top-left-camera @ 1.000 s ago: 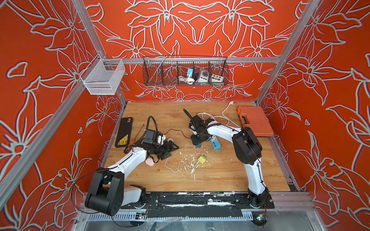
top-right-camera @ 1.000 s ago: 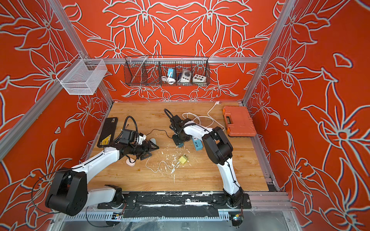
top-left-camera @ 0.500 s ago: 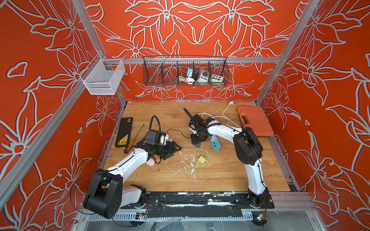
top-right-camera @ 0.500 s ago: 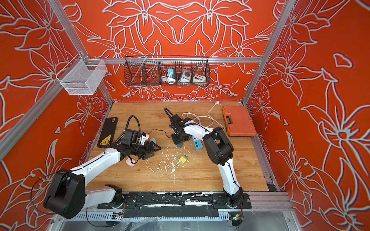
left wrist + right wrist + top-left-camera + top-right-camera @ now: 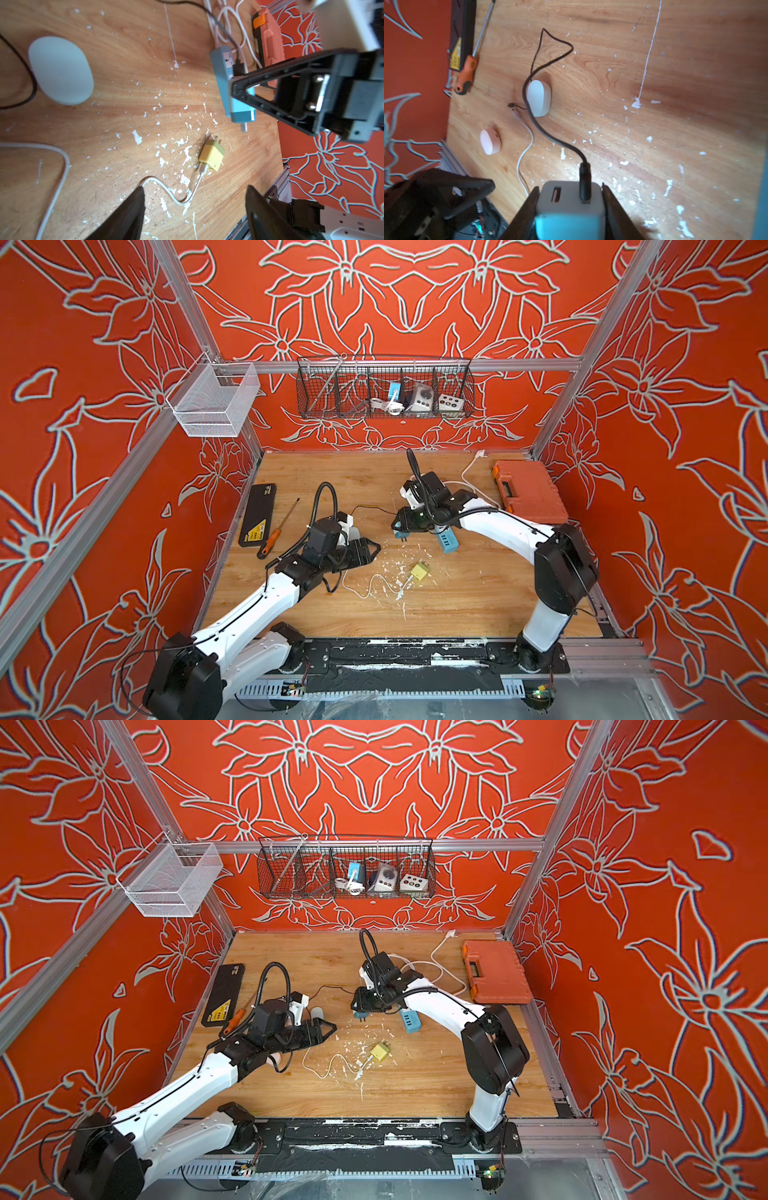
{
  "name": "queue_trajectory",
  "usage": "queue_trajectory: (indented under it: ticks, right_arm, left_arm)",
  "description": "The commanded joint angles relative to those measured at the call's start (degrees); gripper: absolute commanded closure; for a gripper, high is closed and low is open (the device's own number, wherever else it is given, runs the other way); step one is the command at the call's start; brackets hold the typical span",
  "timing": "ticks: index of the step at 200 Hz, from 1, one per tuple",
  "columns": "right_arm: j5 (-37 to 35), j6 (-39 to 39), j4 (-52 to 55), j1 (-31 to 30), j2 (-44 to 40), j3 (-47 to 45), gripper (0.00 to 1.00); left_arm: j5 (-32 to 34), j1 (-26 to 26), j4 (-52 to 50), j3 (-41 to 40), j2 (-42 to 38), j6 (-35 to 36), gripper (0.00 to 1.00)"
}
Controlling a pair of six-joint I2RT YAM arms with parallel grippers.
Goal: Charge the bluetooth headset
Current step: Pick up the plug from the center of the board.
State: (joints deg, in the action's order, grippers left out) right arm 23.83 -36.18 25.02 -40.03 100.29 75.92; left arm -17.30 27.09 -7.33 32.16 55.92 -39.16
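My right gripper (image 5: 570, 187) is shut on a white and blue charger plug (image 5: 569, 199), held just above the table with its prongs down (image 5: 401, 536). A black cable (image 5: 550, 137) is plugged into it and runs past the white oval headset case (image 5: 538, 97), which also shows in a top view (image 5: 316, 1012). The cable's small end lies beside the case. A pinkish case (image 5: 490, 141) lies nearer the left wall. My left gripper (image 5: 195, 189) hangs open and empty over a white cable (image 5: 172, 195), and shows in a top view (image 5: 372, 549).
A yellow charger (image 5: 419, 572) and a blue power strip (image 5: 446, 541) lie mid-table among white flecks. At the left lie a screwdriver (image 5: 276, 531) and a black power bank (image 5: 258, 514), at the back right an orange tool case (image 5: 530, 491). A wire basket (image 5: 384, 389) hangs on the back wall.
The right gripper's jaws have closed onto the charger plug. The left gripper is about where it was, with its jaws still open.
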Motion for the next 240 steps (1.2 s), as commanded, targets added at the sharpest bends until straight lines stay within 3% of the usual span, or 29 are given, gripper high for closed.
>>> queue_trajectory:
  ticks: [1, 95, 133, 240]
  right_arm:
    - [2.6, -8.6, -6.7, -0.8, -2.6, -2.5, 0.59]
    - [1.8, -20.3, -17.2, -4.1, -8.1, -8.4, 0.59]
    - [0.4, -22.2, -18.5, -4.9, -10.4, -9.9, 0.60]
    - [-1.7, -25.3, -21.7, -7.1, -13.2, -12.9, 0.60]
  left_arm:
    - [8.1, 3.1, 6.0, -0.5, -2.3, 1.5, 0.24]
    - [21.1, 12.8, 11.5, 2.8, 4.3, 4.1, 0.22]
    - [24.0, 14.1, 13.2, 3.8, 5.6, 4.1, 0.20]
    - [23.2, 14.1, 15.9, 5.4, 8.2, 3.0, 0.38]
